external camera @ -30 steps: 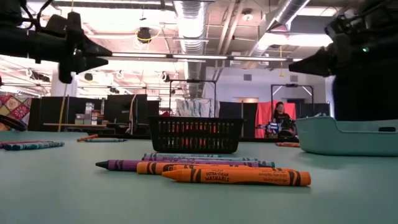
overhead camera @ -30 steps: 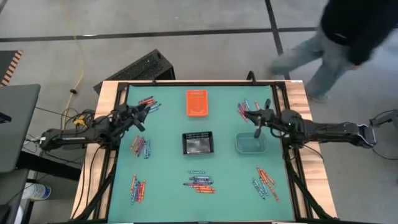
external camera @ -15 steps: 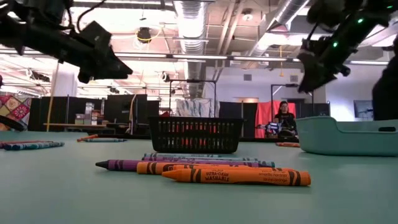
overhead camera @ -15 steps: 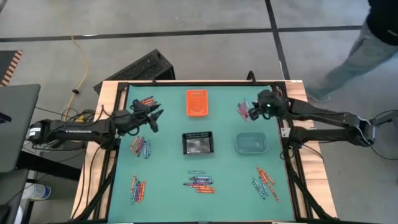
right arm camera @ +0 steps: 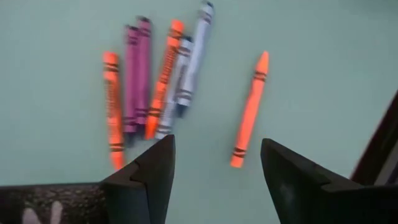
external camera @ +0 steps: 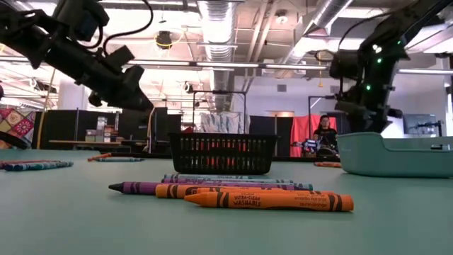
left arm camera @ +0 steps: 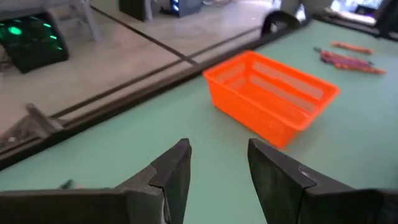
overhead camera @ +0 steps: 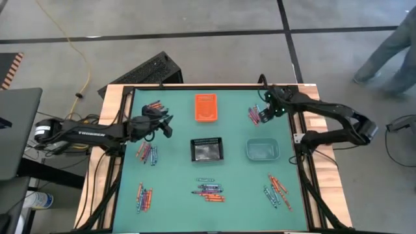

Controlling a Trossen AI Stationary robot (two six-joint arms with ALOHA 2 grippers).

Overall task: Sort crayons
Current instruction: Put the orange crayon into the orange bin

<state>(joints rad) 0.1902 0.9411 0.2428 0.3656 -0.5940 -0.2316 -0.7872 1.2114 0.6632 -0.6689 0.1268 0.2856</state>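
Crayons lie flat on the green mat in several small piles: far left (overhead camera: 155, 104), mid left (overhead camera: 147, 152), near left (overhead camera: 143, 197), near centre (overhead camera: 209, 190), near right (overhead camera: 278, 190) and far right (overhead camera: 253, 115). My right gripper (overhead camera: 263, 117) hovers open above the far-right pile (right arm camera: 155, 81), with a single orange crayon (right arm camera: 249, 112) beside the pile. My left gripper (overhead camera: 168, 123) hangs open above bare mat, between the far-left pile and the orange bin (left arm camera: 273, 93), and holds nothing.
The orange bin (overhead camera: 205, 107) stands at the far middle, a black mesh bin (overhead camera: 207, 149) at the centre, and a teal bin (overhead camera: 262, 150) to its right. A person (overhead camera: 390, 45) walks on the floor beyond the table's far right corner.
My right gripper has left the spot above the teal bin, swung toward the table's far edge and now hangs over the far-right crayon pile. My left gripper has moved a little toward the right, nearer the orange bin. The person has walked off to the right.
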